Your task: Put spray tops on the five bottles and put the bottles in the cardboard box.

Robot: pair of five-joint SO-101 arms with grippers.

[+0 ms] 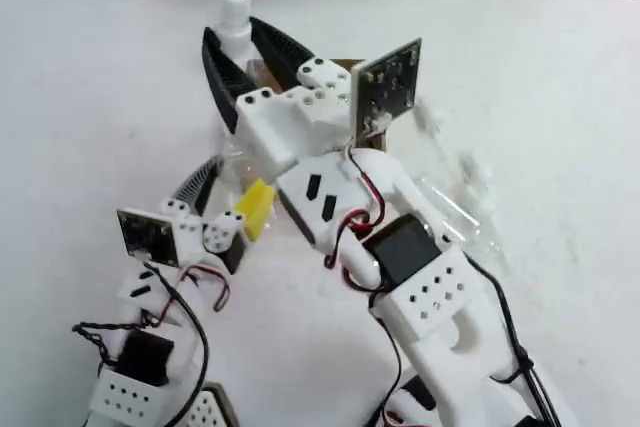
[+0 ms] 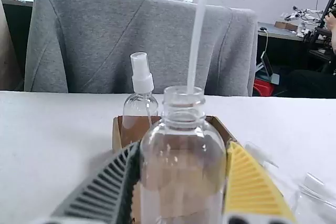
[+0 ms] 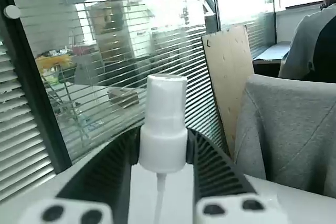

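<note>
Clear plastic bottle (image 2: 181,174) is clamped upright in left pincer (image 2: 182,153), just beside brown cardboard box (image 2: 122,129) | white spray top (image 3: 164,114) is clamped in right pincer (image 3: 164,142) above it, tube at bottle's mouth

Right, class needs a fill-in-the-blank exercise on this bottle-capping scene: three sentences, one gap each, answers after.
1. The right hand is shut on a ____ spray top.
2. The left hand grips a clear bottle, and one finger of that hand is coloured ____.
3. Behind the clear bottle, a capped bottle stands in a box made of ____.

Missing words: white; yellow; cardboard.
</note>
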